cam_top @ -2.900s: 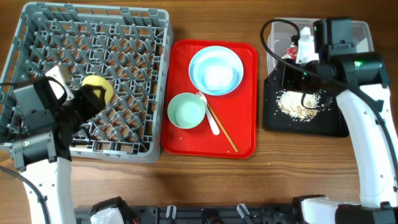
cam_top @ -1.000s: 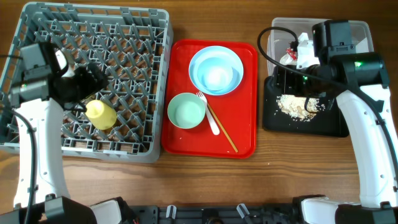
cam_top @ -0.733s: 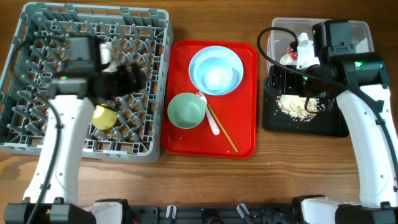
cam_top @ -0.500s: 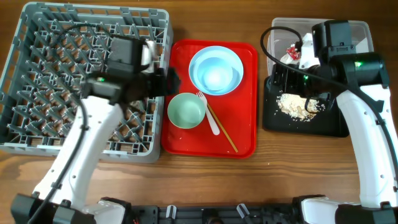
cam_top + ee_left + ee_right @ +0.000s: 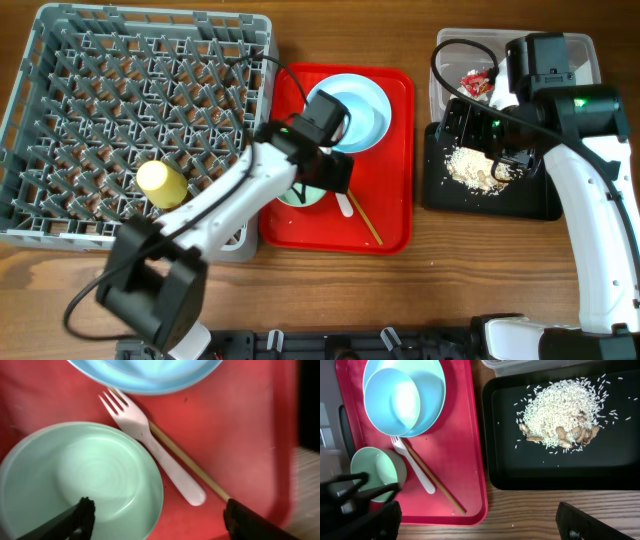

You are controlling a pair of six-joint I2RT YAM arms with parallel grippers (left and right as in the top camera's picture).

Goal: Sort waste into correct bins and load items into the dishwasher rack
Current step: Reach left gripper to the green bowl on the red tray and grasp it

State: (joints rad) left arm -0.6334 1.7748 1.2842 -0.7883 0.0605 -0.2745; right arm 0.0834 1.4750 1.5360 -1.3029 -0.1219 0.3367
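- Nearest the robot, low in the grey dishwasher rack (image 5: 100, 100): small yellow cup (image 5: 162, 183), tipped among the pegs right of the rack's middle.
- On the near half of the red tray (image 5: 395, 225): pale green bowl (image 5: 80, 480), upright and empty; white fork (image 5: 157, 450) just right of it, tines pointing away; thin wooden chopstick (image 5: 200, 472) slanting beneath the fork's neck.
- Stretched in from the rack side, left gripper (image 5: 157, 512) poised over that bowl, jaws spread wide, pinching nothing; one finger (image 5: 81, 515) above the bowl's inside, the other past the fork's handle, over bare tray.
- Right of the red tray, on the wooden table (image 5: 480, 275): shallow black tray (image 5: 535, 200) carrying a heap of white rice grains (image 5: 560, 407) mixed with a few brown bits, stray grains scattered around.
- Over the black tray's left part: right gripper (image 5: 477, 510), jaws spread wide, empty.
- On the far half of the red tray: pale blue bowl (image 5: 392, 400) seated inside a wider pale blue dish (image 5: 430, 390), fork tines just at the dish's rim.
- Farthest back, right behind the black tray: clear plastic tub (image 5: 445, 55) with the crumpled red-and-white wrapper (image 5: 477, 80) inside.
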